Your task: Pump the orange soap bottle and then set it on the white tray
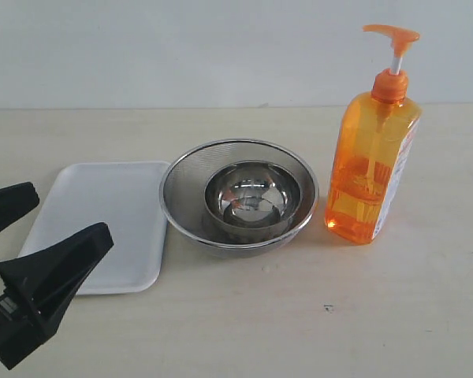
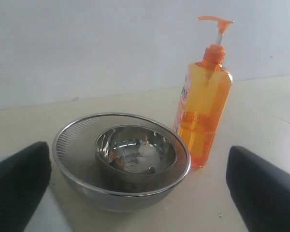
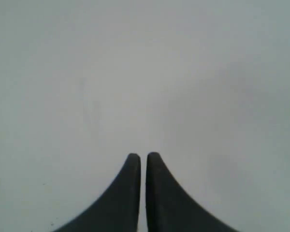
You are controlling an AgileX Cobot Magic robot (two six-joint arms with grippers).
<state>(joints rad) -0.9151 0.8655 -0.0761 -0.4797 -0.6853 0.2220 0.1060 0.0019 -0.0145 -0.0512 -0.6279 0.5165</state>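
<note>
The orange soap bottle (image 1: 373, 169) stands upright on the table at the right, its pump head raised; the left wrist view shows the bottle (image 2: 203, 104) too, beyond the bowls. The white tray (image 1: 102, 224) lies flat at the left, bare. My left gripper (image 1: 67, 213) is open at the near left, over the tray's near corner, far from the bottle, with nothing between its black fingers (image 2: 19, 186). My right gripper (image 3: 143, 157) is shut on nothing, facing a plain pale surface; it is outside the exterior view.
A round metal mesh strainer (image 1: 181, 177) sits between tray and bottle, holding a steel bowl (image 1: 252, 195). In the left wrist view, the strainer (image 2: 75, 140) lies straight ahead of my left gripper. A pale wall rises behind the table.
</note>
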